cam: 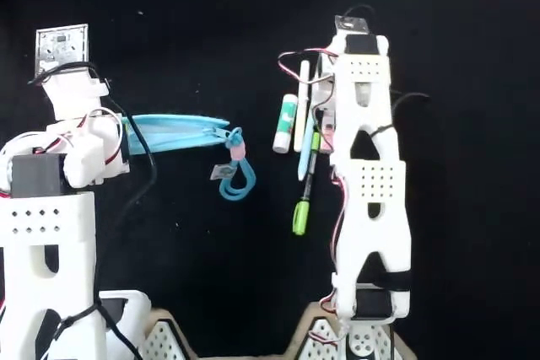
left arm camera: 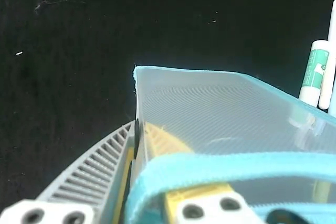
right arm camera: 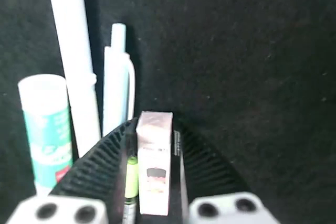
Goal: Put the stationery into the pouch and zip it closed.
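On the matte black cloth (cam: 456, 65), the pouch (cam: 173, 133), translucent ribbed mesh edged in teal webbing, stretches sideways. The left gripper (left arm camera: 135, 129) is clenched on its end farthest from the stationery. The right gripper (right arm camera: 152, 125), with ribbed dark fingers, grasps a pale pink rectangular block (right arm camera: 155, 166). Just beside it lie a smooth white pen (right arm camera: 73, 61), a cylindrical glue stick (right arm camera: 47, 124) and a green highlighter (cam: 300, 212).

Black table (cam: 472, 82): glue stick (cam: 285, 124), white pen (cam: 303, 103), green marker (cam: 301, 204).
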`<state>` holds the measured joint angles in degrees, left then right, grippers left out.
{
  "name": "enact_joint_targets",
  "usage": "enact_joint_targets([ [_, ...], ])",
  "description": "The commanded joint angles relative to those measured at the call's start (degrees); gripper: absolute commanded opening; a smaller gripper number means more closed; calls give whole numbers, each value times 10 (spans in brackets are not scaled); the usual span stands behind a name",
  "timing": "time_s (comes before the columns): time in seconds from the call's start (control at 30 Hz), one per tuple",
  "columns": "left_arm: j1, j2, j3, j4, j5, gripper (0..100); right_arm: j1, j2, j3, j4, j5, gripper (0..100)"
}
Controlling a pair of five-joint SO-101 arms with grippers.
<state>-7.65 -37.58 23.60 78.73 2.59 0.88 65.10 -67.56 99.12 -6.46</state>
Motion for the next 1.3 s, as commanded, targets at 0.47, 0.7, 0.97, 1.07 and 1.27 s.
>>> enact_joint_targets([
  [0.47, 15, 4, 23, 4, 4, 30, 85, -568, 771, -247, 315, 11],
  [0.7, 15, 4, 30, 1, 4, 30, 76, -654, 939, -324, 404, 152],
  [0.97, 15, 4, 31, 0, 4, 30, 74, -654, 864, -207, 440, 181],
  [1.07, 15, 4, 31, 0, 4, 30, 65, -654, 842, -164, 440, 187],
  [1.27, 15, 4, 31, 1, 4, 30, 18, -651, 832, -157, 442, 194],
])
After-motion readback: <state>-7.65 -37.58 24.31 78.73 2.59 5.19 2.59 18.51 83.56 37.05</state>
